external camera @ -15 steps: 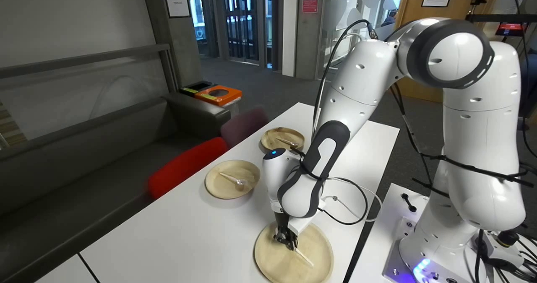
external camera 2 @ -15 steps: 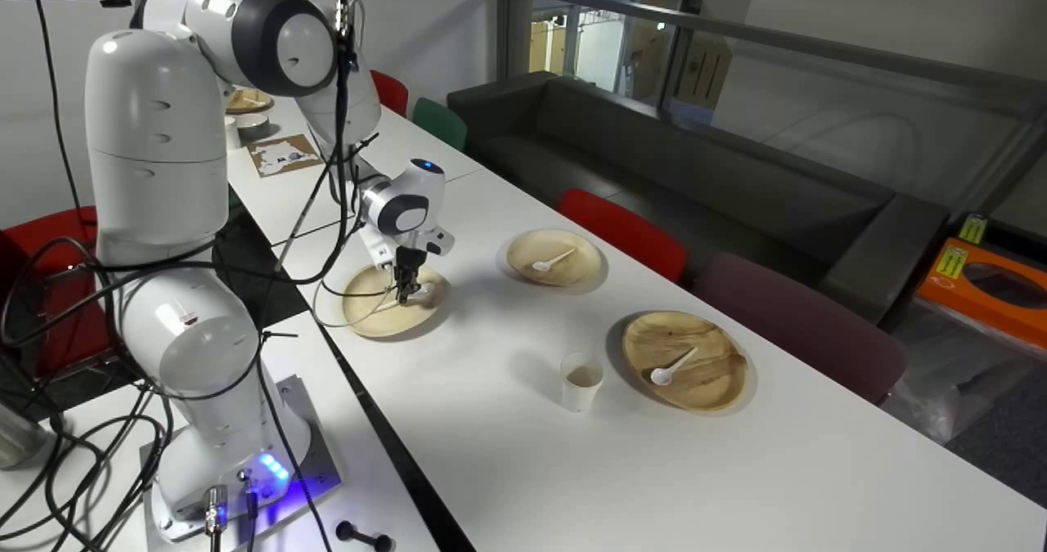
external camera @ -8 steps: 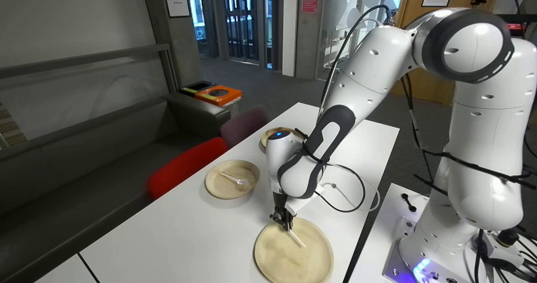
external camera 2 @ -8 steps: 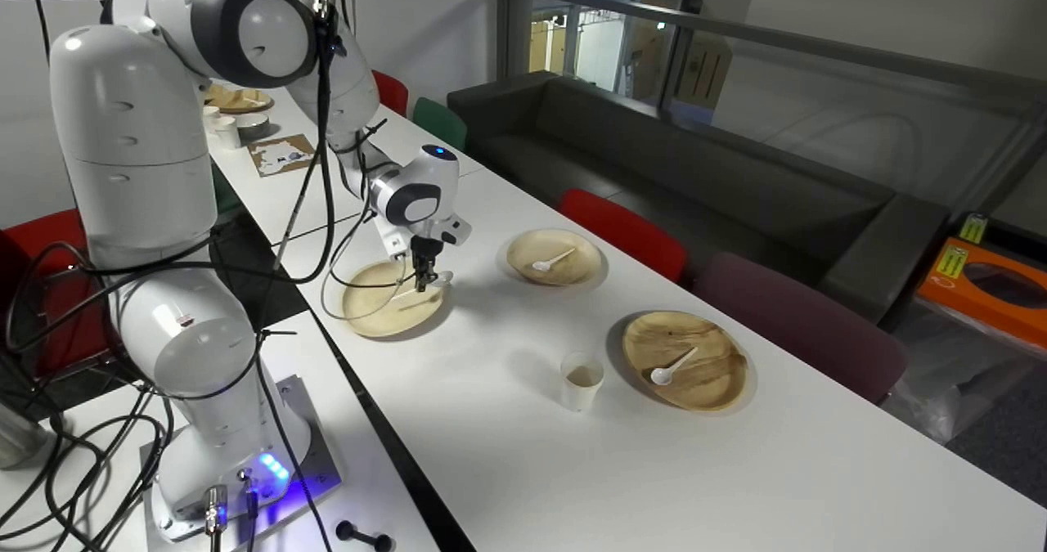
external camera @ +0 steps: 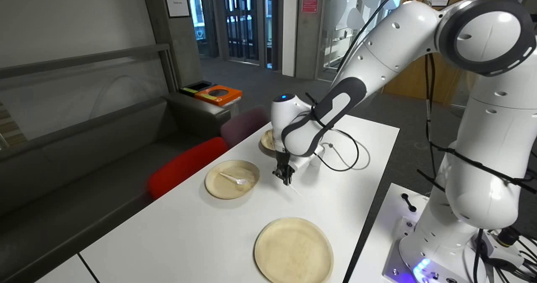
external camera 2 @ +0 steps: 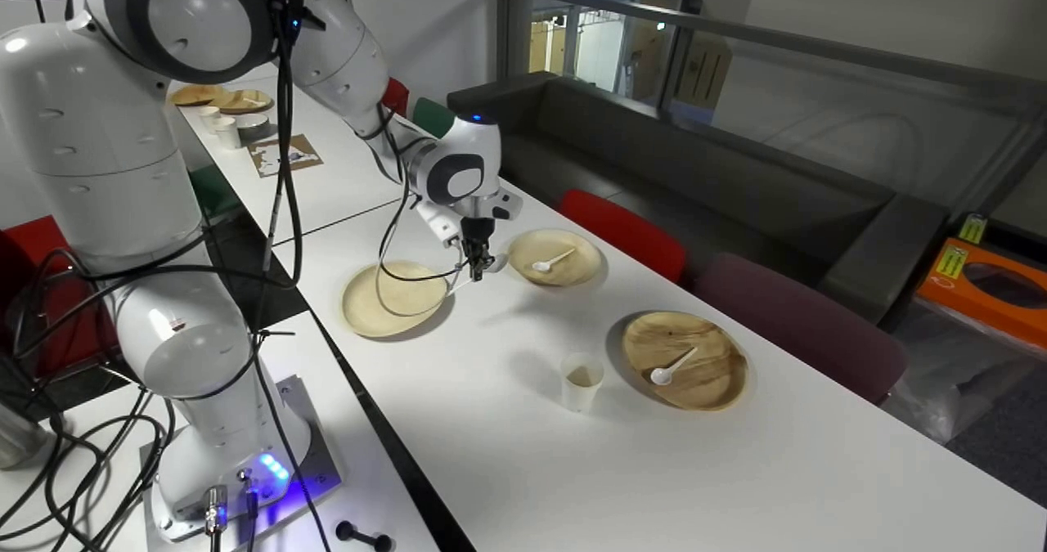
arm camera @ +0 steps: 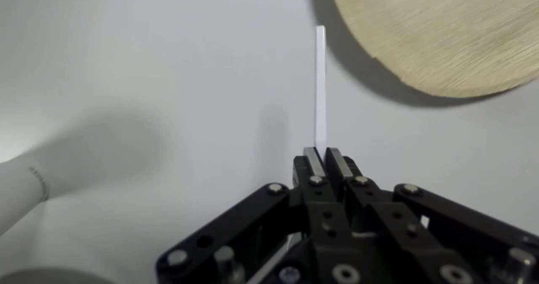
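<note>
The fingers are pinched tight on a white spoon, up in the air above the worktop. A round plate lies near it, lower down. Nearby are a cup and two more plates, each plate holding a small spoon.

white spoon, slim-handled, held aloft

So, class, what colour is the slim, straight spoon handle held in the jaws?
The spoon handle is white, clearest in the wrist view.
</note>
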You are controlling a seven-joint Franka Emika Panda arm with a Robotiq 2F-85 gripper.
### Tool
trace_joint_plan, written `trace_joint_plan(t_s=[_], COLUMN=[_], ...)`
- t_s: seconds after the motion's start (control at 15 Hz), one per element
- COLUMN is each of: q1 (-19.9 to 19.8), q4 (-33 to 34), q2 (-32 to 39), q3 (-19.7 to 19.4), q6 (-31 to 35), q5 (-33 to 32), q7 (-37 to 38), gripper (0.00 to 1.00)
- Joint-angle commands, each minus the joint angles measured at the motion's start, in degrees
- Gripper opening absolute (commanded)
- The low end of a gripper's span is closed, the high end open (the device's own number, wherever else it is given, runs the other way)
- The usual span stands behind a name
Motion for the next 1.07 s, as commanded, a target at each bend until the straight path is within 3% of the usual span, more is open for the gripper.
trace_joint_plan(t_s=[0.0,0.33,0.6,0.87,1.0], q1=[-3.71,-6.89,-8.28,-9.04,-9.78], q4=[9.13,25.24,33.09,35.26,33.61], q2=[1.10,10.11,18.88,24.46,23.92], q3=[-2.10,-3.78,-3.25,-3.09,-4.22], q6=[-8.85,-20.98,-23.31,-21.64,-19.92], q5=[-4.44,-10.44,-11.62,-10.12,-7.39], q7=[-9.25,-25.07,-35.51,-37.03,-30.57], gripper=[0.02,0.02,0.02,0.02,0.02])
